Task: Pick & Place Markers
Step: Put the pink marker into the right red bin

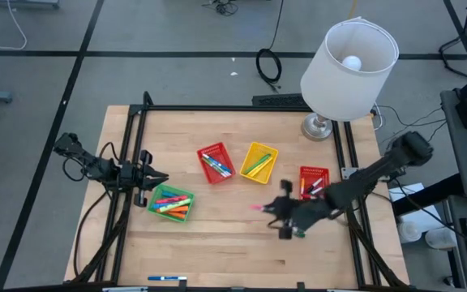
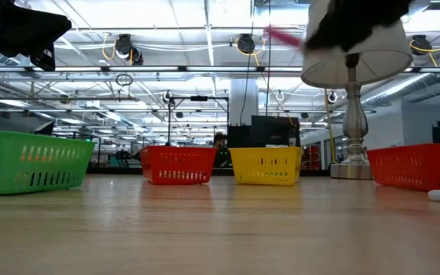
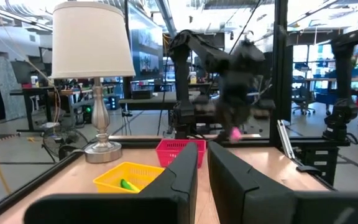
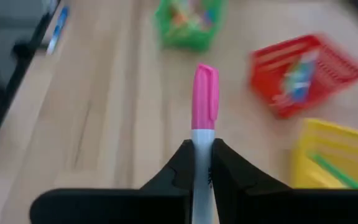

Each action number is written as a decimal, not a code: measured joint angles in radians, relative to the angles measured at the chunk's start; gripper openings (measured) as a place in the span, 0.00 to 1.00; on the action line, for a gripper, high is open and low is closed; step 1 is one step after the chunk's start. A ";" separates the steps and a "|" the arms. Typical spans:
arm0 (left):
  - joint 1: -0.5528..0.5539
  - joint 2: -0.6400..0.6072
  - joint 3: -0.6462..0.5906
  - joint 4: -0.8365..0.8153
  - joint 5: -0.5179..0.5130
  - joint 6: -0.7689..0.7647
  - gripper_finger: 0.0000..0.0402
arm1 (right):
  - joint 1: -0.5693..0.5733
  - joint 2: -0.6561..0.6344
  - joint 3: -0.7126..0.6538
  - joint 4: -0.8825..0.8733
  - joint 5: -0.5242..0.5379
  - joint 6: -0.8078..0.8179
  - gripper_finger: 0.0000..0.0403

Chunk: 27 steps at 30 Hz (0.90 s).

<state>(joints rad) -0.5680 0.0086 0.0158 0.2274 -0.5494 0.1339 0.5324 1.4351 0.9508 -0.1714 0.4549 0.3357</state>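
my right pincer is closed tight on a pink marker. the pink cap sticks out past my fingers, and the white body runs back between them, so i can only see part of it. from above, my right pincer hangs over the bare wood of the table, in front of the yellow basket and beside the right red basket. only a tiny pink tip shows there. in the low view the marker is just a pink streak high up, next to the lamp, and my arm is a dark blur.

my left pincer waits at the left side, just by the green basket. its two fingers have a thin gap between them and hold nothing.

the green basket holds a pile of markers, orange and pink and green, i think, but they are too small to count. the middle red basket has a few more. one green marker lies in the yellow basket. my arm covers part of the right red basket. a blue marker lies alone at the front edge of the table.
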 joint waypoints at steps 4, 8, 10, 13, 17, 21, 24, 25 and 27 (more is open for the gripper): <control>0.000 0.000 0.000 0.000 0.000 -0.012 0.12 | 0.030 -0.155 -0.009 -0.203 0.182 0.188 0.04; 0.000 0.000 0.000 0.000 0.000 -0.012 0.12 | 0.057 -0.259 -0.008 -0.505 0.235 0.471 0.04; 0.000 0.000 0.000 0.000 0.000 -0.012 0.12 | 0.066 -0.272 -0.009 -0.640 0.210 0.614 0.04; 0.000 0.000 0.000 0.000 -0.001 -0.012 0.12 | 0.074 -0.273 -0.027 -0.769 0.203 0.812 0.04; 0.000 0.000 0.000 0.000 -0.001 -0.012 0.12 | 0.064 -0.272 -0.111 -0.795 0.132 0.954 0.04; 0.000 0.000 0.000 0.000 -0.001 -0.012 0.12 | 0.064 -0.273 -0.191 -0.815 0.089 1.066 0.04; 0.000 0.000 0.000 0.000 -0.001 -0.012 0.12 | 0.064 -0.273 -0.237 -0.817 0.083 1.142 0.04; 0.000 0.000 0.000 0.000 -0.001 -0.012 0.12 | 0.064 -0.273 -0.249 -0.817 0.075 1.165 0.04; 0.000 0.000 0.000 0.000 -0.001 -0.012 0.12 | 0.064 -0.273 -0.275 -0.818 0.066 1.206 0.04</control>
<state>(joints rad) -0.5682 0.0086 0.0158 0.2272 -0.5505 0.1215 0.5968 1.1618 0.6758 -0.9893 0.5209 1.5416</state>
